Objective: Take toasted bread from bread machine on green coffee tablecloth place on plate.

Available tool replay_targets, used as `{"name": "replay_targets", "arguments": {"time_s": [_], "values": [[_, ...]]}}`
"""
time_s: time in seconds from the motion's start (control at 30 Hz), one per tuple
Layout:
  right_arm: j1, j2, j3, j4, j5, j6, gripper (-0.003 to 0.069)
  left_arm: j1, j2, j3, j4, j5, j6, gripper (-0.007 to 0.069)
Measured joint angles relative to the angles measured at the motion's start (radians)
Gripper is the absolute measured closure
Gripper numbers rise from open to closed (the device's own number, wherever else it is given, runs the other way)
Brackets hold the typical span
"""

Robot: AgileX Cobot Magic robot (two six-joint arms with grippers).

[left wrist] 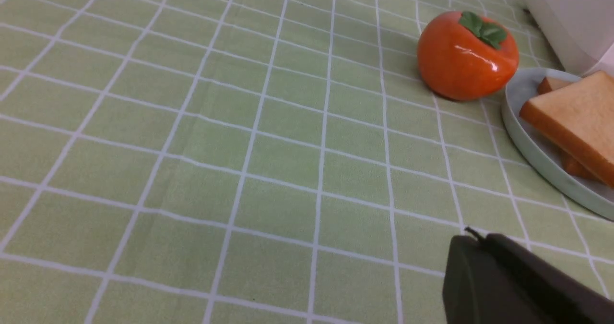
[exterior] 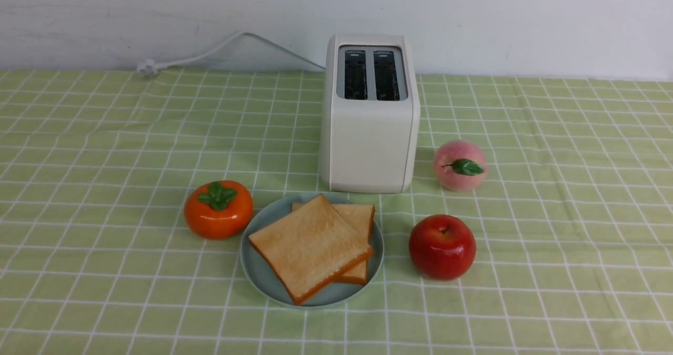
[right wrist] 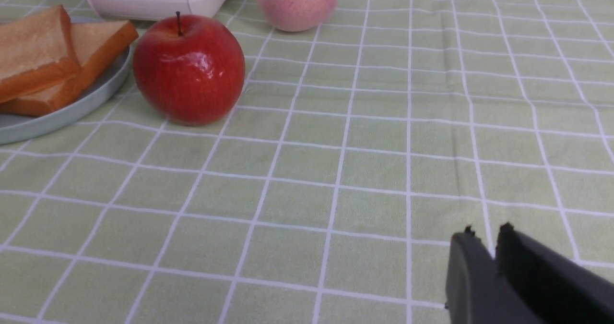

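Observation:
Two slices of toasted bread lie stacked on the plate (exterior: 261,279): the top slice (exterior: 310,247) overlaps the lower one (exterior: 360,215). The bread machine (exterior: 368,144) stands just behind the plate on the green coffee tablecloth (exterior: 105,134); both its slots look empty. Neither gripper shows in the front view. My left gripper (left wrist: 475,237) is shut and empty, low over bare cloth, apart from the plate (left wrist: 515,98) and bread (left wrist: 580,117). My right gripper (right wrist: 487,232) is slightly open and empty, over cloth away from the bread (right wrist: 33,50) and plate (right wrist: 72,113).
An orange persimmon (exterior: 218,209) sits left of the plate. A red apple (exterior: 442,246) sits right of it. A pink peach (exterior: 459,165) is beside the bread machine. The white cord (exterior: 210,52) runs along the back wall to the left.

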Motion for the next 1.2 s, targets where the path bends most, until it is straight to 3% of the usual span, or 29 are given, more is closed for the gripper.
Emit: {"name": "replay_targets", "arguments": {"time_s": [1.2], "values": [[0.000, 0.000, 0.000, 0.000, 0.000, 0.000, 0.0530, 0.000, 0.000, 0.000, -0.001, 0.001, 0.000, 0.0624]]}}
